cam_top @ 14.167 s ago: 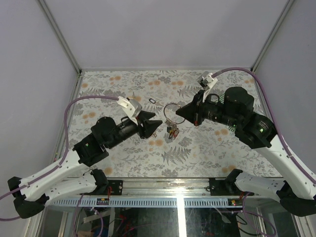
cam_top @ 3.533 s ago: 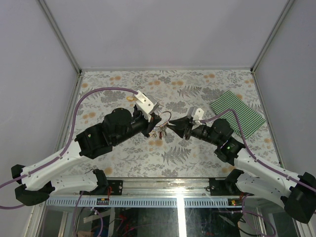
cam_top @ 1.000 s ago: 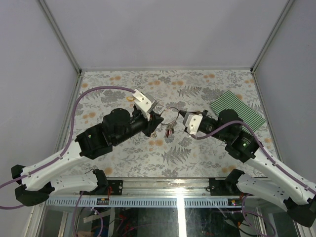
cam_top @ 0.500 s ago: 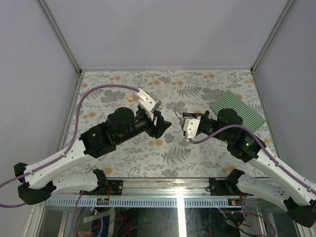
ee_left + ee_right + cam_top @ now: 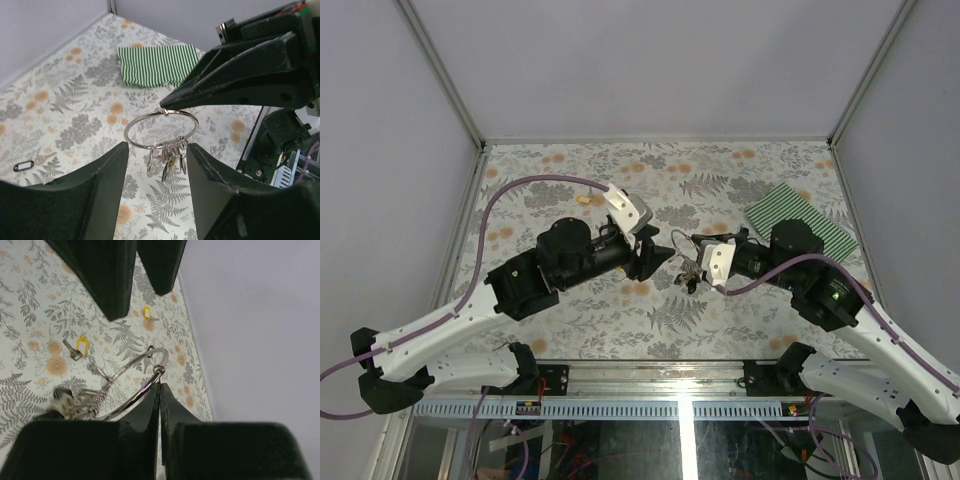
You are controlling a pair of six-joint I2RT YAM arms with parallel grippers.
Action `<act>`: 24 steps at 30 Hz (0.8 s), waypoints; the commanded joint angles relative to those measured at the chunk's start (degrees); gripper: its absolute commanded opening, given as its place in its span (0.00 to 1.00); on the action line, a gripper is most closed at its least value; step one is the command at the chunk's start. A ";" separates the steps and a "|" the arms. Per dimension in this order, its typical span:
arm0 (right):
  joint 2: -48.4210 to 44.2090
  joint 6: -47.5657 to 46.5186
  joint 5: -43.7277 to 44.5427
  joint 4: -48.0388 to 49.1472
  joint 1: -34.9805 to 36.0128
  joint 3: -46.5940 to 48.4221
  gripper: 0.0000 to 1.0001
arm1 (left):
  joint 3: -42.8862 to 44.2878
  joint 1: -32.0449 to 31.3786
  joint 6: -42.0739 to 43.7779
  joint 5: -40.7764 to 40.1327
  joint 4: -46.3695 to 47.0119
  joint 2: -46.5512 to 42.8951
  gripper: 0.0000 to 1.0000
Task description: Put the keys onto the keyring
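Note:
My right gripper (image 5: pixel 160 384) is shut on the keyring (image 5: pixel 131 371), a thin silver wire ring, pinched at its small clasp. The ring (image 5: pixel 161 129) hangs above the table with several keys (image 5: pixel 170 152) bunched on its lower arc. In the top view the keyring (image 5: pixel 686 262) is between the two grippers. My left gripper (image 5: pixel 158 146) is open and empty, its fingers just short of the hanging keys without touching them. My right gripper's fingers (image 5: pixel 240 75) reach in from the right. A loose yellow-headed key (image 5: pixel 80 346) lies on the table.
A green striped cloth (image 5: pixel 800 225) lies at the back right, also in the left wrist view (image 5: pixel 155 62). A small black oval tag (image 5: pixel 23 165) with a loose key beside it lies on the table. A second yellow tag (image 5: pixel 146 312) lies farther back. The walls enclose the table.
The left gripper has moved a little right and stands open just short of the keys. The right gripper has shifted the ring with its keys slightly right and toward the front.

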 commanded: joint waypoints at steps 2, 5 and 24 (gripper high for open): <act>-2.82 5.27 3.00 6.52 -0.20 0.89 0.00 | 1.19 0.28 0.37 -5.48 5.90 -2.07 0.50; -1.63 5.57 6.54 6.45 -0.20 2.13 0.00 | 1.64 0.31 -8.24 -11.15 6.47 -2.29 0.56; 0.79 4.81 7.94 12.08 -0.19 0.05 0.00 | -6.09 0.26 -60.84 -20.65 18.52 2.72 0.72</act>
